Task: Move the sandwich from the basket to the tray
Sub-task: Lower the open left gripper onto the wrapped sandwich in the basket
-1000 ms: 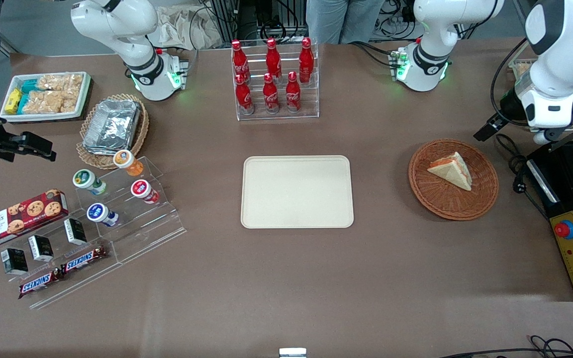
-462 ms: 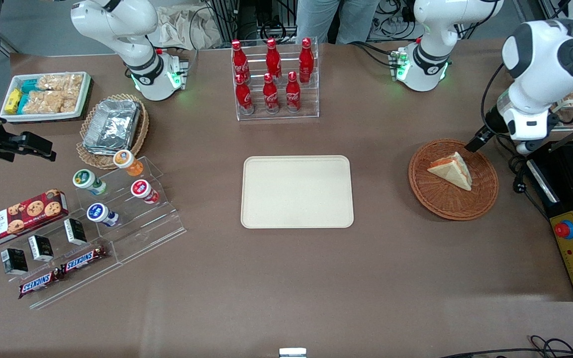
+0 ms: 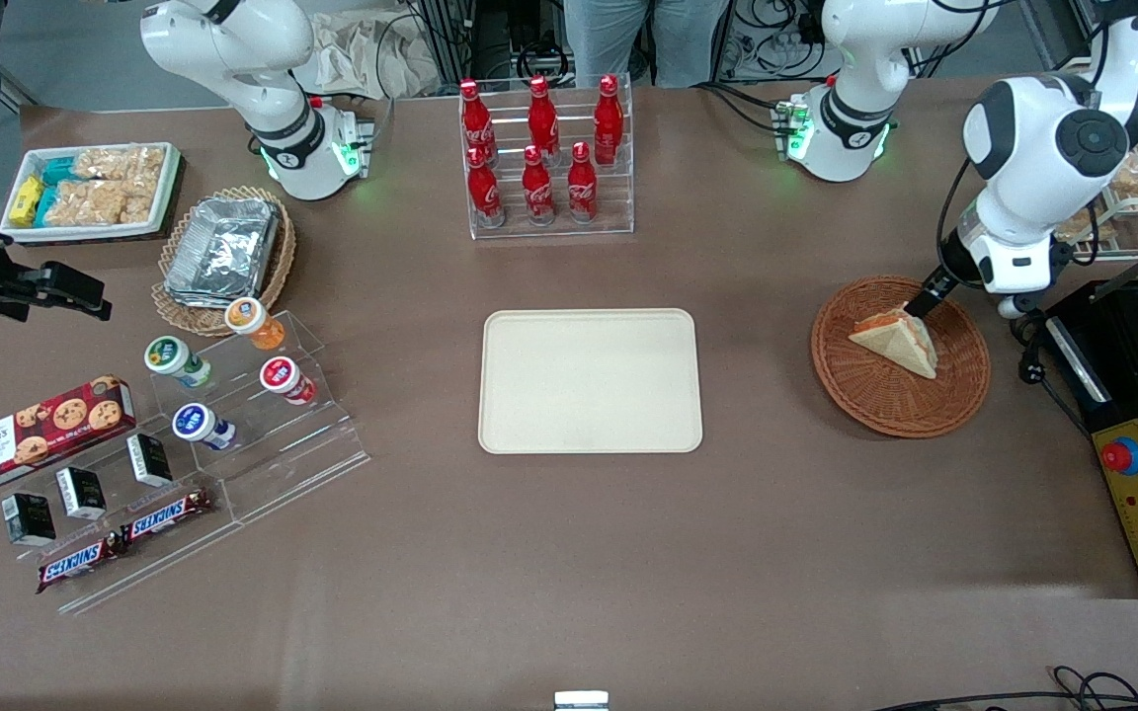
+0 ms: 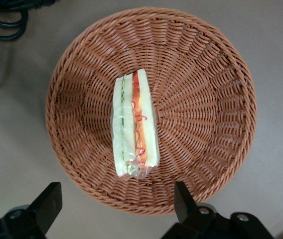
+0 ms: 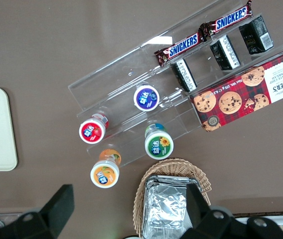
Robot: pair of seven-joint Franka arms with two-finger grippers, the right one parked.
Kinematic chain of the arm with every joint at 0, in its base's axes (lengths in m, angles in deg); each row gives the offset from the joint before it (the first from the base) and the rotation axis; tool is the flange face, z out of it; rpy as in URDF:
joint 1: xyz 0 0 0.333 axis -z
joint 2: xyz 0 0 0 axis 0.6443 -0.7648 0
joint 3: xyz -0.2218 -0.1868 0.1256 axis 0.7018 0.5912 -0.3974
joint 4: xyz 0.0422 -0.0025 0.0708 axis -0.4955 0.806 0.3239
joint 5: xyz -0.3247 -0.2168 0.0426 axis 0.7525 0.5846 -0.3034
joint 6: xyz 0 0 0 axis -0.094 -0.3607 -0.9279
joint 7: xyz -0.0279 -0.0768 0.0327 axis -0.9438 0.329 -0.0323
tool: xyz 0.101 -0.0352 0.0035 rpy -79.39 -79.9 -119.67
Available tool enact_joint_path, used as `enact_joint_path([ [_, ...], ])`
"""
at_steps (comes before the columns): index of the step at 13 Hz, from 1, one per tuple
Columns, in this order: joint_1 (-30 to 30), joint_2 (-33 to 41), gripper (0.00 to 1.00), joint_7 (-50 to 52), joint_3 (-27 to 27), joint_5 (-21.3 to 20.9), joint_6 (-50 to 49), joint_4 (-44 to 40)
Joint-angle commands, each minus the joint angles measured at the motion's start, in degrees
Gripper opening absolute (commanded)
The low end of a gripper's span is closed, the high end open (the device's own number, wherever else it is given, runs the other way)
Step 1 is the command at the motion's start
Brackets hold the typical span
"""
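Observation:
The sandwich point(image 3: 895, 341) lies in the reddish-brown wicker basket point(image 3: 964, 380) toward the working arm's end of the table. In the left wrist view the wrapped sandwich point(image 4: 134, 124) shows its cut edge, with orange-red and green filling, in the middle of the basket point(image 4: 206, 99). My left gripper point(image 3: 925, 299) hangs above the part of the basket's rim farther from the front camera, just above the sandwich's tip. The gripper point(image 4: 117, 205) is open and wide, with nothing between its fingers point(image 4: 185, 201). The cream tray point(image 3: 589, 380) lies bare at the table's middle.
A rack of red cola bottles point(image 3: 544, 158) stands farther from the front camera than the tray. A black control box with a red button point(image 3: 1137, 494) and cables point(image 3: 1023, 326) lie beside the basket at the table's end. Snack stands point(image 3: 223, 415) and a foil-container basket point(image 3: 223, 252) sit toward the parked arm's end.
The left arm has swung in from the table's end and come down, bringing its gripper from beside the basket to over the basket's rim by the sandwich's tip.

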Motion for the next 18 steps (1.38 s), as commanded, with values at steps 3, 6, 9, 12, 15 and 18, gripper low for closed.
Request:
enact_joint_path([
  [3, -0.44, -4.22, 1.00, 2.00, 0.51, -0.66, 8.60, 2.91],
  [6, -0.44, -6.77, 1.00, 2.01, 0.51, -0.66, 12.28, 3.44],
  [9, -0.44, -9.59, 1.00, 2.10, 0.51, -0.66, 17.64, 4.93],
  [12, -0.44, -12.40, 1.00, 2.10, 0.51, -0.66, 22.39, 6.07],
  [15, -0.44, -14.33, 1.00, 2.10, 0.42, -0.57, 24.51, 6.25],
  [18, -0.44, -16.18, 0.99, 2.01, 0.42, -0.57, 25.83, 5.90],
])
